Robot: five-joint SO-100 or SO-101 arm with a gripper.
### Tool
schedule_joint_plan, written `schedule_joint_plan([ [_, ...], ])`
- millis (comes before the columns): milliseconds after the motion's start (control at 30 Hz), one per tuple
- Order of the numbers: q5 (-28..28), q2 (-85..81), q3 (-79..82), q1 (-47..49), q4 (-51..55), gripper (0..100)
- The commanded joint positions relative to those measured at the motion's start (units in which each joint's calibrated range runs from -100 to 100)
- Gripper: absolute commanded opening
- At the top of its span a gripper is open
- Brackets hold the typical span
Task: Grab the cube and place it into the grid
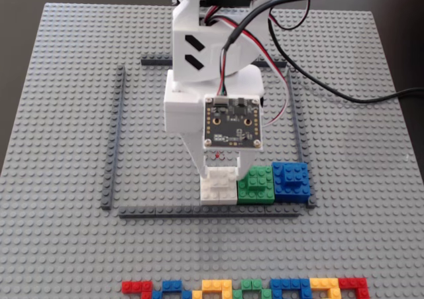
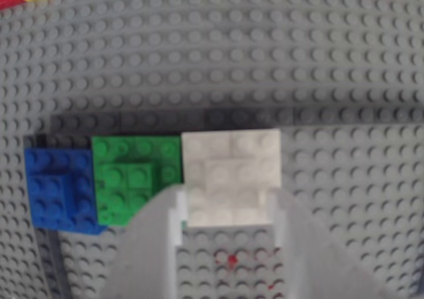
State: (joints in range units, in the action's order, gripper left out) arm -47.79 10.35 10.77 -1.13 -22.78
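Wrist view alone shows the gripper (image 2: 226, 209) fingers flanking the cube (image 2: 232, 170); whether they clamp it, I cannot tell. Fixed view shows the grid (image 1: 114, 136), cube inside its near strip. One white, one green block (image 1: 258, 185), one blue block (image 1: 291, 179) stand abreast.

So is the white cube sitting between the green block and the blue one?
No: in the wrist view the green block sits in the middle, with the white cube on its right and the blue block on its left.
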Motion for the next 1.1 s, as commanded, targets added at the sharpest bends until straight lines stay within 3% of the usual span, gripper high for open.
schedule_joint_plan([
  [0,0.10,-3.21,-4.02,-0.45,-0.67,15],
  [567,0.00,-10.69,-5.83,-0.97,2.75,14],
  [867,-0.24,-25.74,-4.83,-0.16,8.08,14],
  [1067,-1.03,-39.07,-1.93,0.28,12.04,3],
])
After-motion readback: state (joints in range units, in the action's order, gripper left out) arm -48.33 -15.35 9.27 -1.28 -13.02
